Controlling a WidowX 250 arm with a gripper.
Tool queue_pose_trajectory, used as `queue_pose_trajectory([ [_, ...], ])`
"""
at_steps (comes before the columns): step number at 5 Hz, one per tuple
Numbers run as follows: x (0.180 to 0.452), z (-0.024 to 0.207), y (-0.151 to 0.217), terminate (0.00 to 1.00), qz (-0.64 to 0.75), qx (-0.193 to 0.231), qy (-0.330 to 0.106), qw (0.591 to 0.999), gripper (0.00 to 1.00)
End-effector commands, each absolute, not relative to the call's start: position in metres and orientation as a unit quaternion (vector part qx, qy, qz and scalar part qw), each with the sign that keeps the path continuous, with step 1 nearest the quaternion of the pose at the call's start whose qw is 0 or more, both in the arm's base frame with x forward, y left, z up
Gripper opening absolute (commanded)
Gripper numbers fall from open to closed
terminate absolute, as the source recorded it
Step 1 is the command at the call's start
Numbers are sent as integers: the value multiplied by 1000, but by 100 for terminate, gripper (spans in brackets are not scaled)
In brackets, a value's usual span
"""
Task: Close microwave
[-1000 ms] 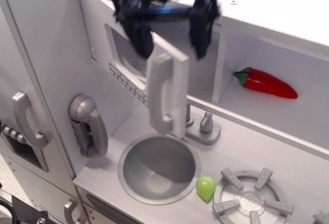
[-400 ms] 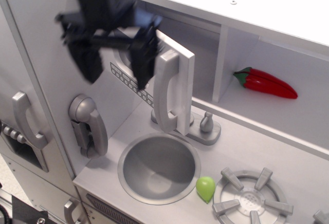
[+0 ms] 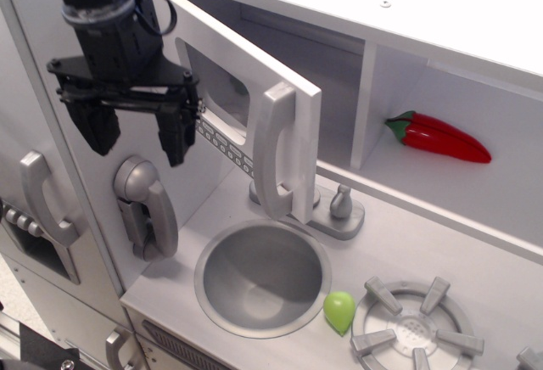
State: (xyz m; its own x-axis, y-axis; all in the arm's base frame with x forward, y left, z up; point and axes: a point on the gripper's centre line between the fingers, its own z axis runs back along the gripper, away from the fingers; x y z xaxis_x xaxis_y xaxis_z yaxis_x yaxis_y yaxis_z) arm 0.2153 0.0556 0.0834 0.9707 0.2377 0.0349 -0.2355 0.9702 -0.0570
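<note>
Observation.image shows the microwave (image 3: 254, 124) door standing partly open, swung out over the sink (image 3: 263, 277) with its tall grey handle (image 3: 273, 154) towards the camera and its hinge at the left by the cabinet wall. A second ago the gripper (image 3: 136, 132) was high up behind the door's top edge; it has since crossed over and dropped to the door's outer face, left of the window and just above the toy phone (image 3: 146, 204). The door itself has barely shifted between those views. The jaws are spread apart and hold nothing. I judge this puts the arm on the side from which a push towards the cabinet would shut the door, so the closing stroke is not yet done. On the worktop (image 3: 475, 260) a small green fruit (image 3: 339, 311) lies between sink and burner (image 3: 413, 327), the tap (image 3: 339, 209) sits behind the sink, and a red pepper (image 3: 437, 137) lies on the shelf to the right.
</note>
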Motion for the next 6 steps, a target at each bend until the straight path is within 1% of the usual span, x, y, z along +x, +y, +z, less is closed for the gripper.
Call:
queue_pose_trajectory([
  [1, 262, 73, 52, 0, 151, 10, -56, 987, 100],
  [2, 279, 68, 49, 0, 158, 18, -71, 985, 100],
  [3, 289, 70, 47, 0, 162, 20, -100, 981, 100],
  [4, 302, 73, 45, 0, 177, 16, -148, 973, 100],
  [5, 312, 76, 43, 0, 173, 13, -168, 970, 100],
  [6, 320, 76, 42, 0, 180, 16, -176, 968, 100],
])
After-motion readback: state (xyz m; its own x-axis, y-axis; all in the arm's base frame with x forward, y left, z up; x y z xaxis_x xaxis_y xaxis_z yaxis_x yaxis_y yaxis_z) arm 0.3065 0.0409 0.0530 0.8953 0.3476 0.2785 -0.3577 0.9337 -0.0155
